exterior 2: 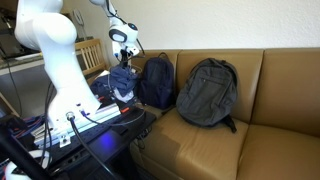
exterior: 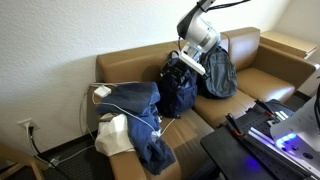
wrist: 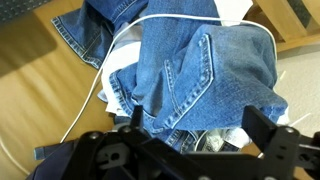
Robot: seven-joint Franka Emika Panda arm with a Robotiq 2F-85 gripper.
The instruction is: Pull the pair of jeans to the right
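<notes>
The blue jeans [exterior: 140, 105] [exterior 2: 122, 85] lie crumpled on the end seat of a brown sofa [exterior: 250, 80]. In an exterior view they show past the robot base. In the wrist view the jeans [wrist: 190, 70] fill most of the picture, back pocket up. My gripper [exterior: 178, 68] hangs above the jeans' inner edge, next to a dark blue backpack [exterior: 180, 95]. It also shows in an exterior view [exterior 2: 125, 60]. In the wrist view the gripper [wrist: 198, 130] is open with its fingers wide apart, and nothing is held.
A white cable [exterior: 120, 95] with a white charger [exterior: 101, 92] runs over the jeans, and a white cloth [exterior: 112, 135] lies under them. A grey backpack [exterior 2: 207, 92] leans on the sofa back beside the dark blue backpack [exterior 2: 155, 80]. A dark table with equipment [exterior: 260, 140] stands in front.
</notes>
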